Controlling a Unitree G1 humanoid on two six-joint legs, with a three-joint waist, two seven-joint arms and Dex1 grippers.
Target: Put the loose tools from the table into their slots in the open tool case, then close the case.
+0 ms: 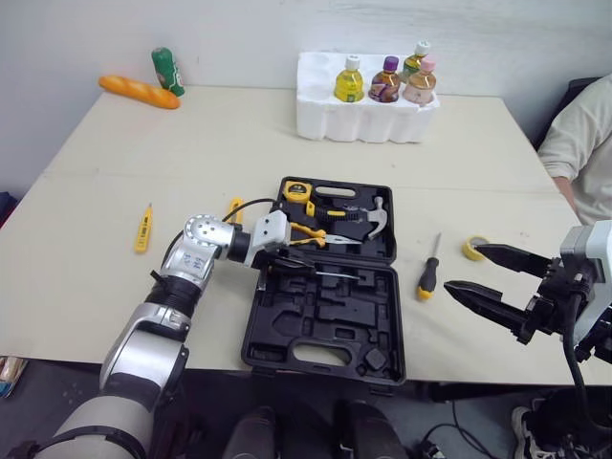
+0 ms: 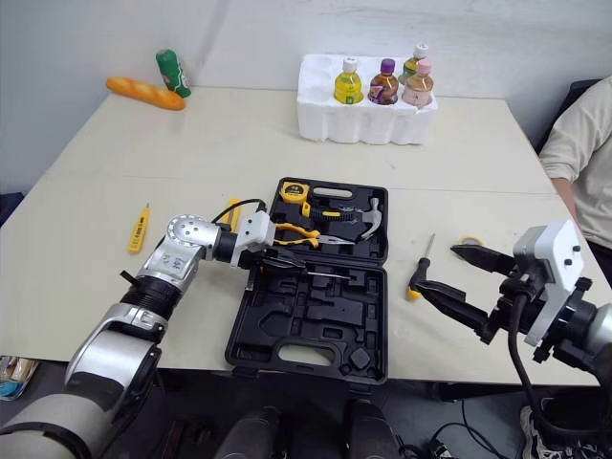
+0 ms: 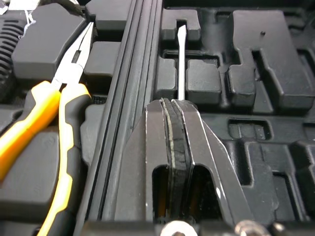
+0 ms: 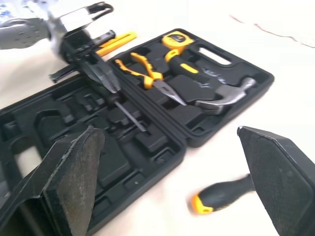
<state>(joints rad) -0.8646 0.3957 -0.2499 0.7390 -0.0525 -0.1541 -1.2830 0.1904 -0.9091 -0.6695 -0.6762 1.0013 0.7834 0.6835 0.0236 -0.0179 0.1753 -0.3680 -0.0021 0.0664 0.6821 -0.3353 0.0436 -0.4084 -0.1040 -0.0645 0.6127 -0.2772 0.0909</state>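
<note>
No brand or writing can be read anywhere: the labels on the four bottles (image 1: 387, 81) in the white foam box (image 1: 325, 120) at 12 o'clock are too small to make out, and the tape measure (image 1: 296, 189) shows no legible mark. The open tool case (image 1: 316, 330) lies at the middle of the table (image 1: 115, 277), its near rim right at the table's near edge. Its far half holds the tape measure, the pliers (image 1: 311, 234) and the hammer (image 1: 368, 222). The left gripper (image 3: 172, 104) is over the hinge line with its fingers shut and empty close to a flat-blade screwdriver (image 3: 181, 64), whose shaft lies in a slot of the near half. The right gripper (image 1: 462, 268) hangs spread wide at 3 o'clock from the case, by the table's near right edge. The black-and-yellow screwdriver (image 1: 427, 275) lies loose between it and the case, with a yellow tape roll (image 1: 473, 249) just beyond. A yellow tester (image 1: 143, 228) lies at 9 o'clock, with bare tabletop around it. A loaf (image 1: 139, 91) and a green bottle (image 1: 168, 72) sit at 11 o'clock by the far edge, and a person's sleeve (image 1: 579, 143) shows at 2 o'clock.
</note>
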